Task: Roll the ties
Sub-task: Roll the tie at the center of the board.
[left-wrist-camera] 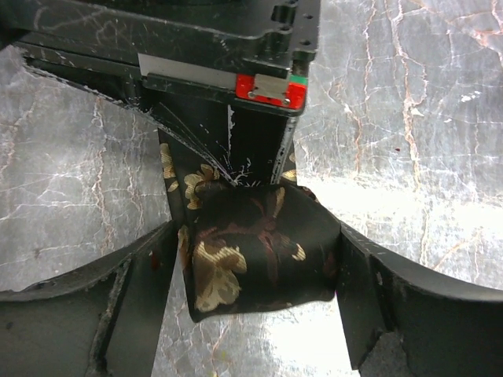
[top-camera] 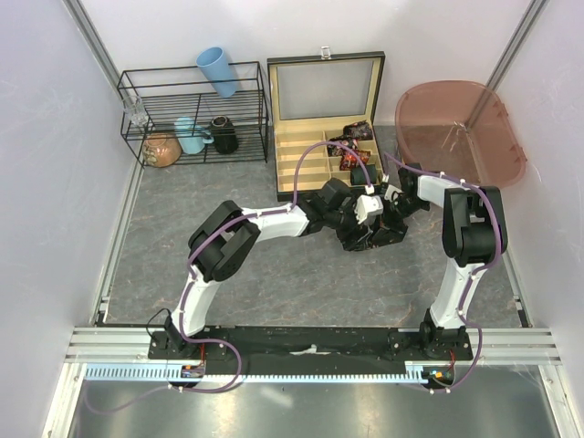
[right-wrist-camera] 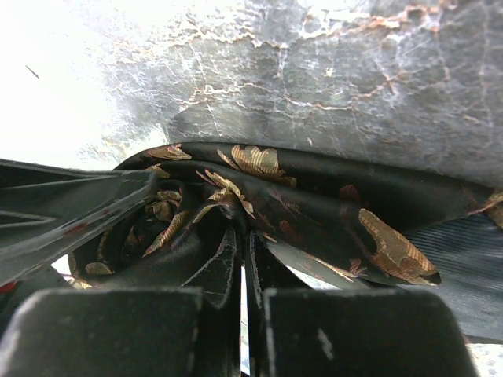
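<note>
At mid-frame of the overhead view, on the grey table (top-camera: 164, 237), the left gripper (left-wrist-camera: 255, 271) clasps the coiled tie (left-wrist-camera: 259, 236) from both sides, the right gripper (right-wrist-camera: 244, 251), fingers nearly together, pinches the coil's core, and beyond, rolled ties (top-camera: 351, 157) sit in the wooden box (top-camera: 297, 172) at upper centre.

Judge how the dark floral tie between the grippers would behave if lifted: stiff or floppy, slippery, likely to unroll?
Probably floppy: the tie creases in soft folds around the right gripper. Likely slippery, given its sheen. Its loose coil would probably unroll once released.
</note>
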Motion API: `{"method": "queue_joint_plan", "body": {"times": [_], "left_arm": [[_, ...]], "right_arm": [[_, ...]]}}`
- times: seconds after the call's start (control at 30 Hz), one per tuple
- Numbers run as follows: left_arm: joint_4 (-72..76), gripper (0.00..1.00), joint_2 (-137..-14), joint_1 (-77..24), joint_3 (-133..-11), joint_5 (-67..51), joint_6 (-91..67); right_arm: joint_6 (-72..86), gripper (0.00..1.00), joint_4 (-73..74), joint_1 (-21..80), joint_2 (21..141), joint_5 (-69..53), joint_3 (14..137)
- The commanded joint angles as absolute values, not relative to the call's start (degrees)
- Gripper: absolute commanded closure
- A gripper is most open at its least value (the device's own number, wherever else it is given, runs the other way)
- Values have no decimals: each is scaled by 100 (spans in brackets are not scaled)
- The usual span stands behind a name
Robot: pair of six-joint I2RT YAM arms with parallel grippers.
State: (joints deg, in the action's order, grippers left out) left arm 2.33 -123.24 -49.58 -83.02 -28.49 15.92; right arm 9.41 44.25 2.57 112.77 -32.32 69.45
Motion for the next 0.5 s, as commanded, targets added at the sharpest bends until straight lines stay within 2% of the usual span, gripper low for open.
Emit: {"method": "queue_joint_plan", "body": {"times": [0.0, 0.07, 0.2, 0.4, 0.47], "left_arm": [[167, 25, -12533, -4939, -8517, -2637, 1503], [228, 30, -12533, -4939, -8403, -2645, 1590], [185, 52, -12341, -4939, -8096, -2576, 1766], [-280, 78, -11682, -4896, -7269, -2470, 2337], [-474, 84, -11567, -4887, -7181, -2478, 2522]], "right_arm": [[668, 100, 3850, 307, 11646, -2135, 6829], [659, 100, 3815, 351, 11628, -2390, 6750], [738, 100, 3613, 649, 11470, -2881, 6434], [914, 100, 3419, 1028, 11206, -3400, 6196], [967, 99, 3515, 1028, 11180, -3541, 6275]]}}
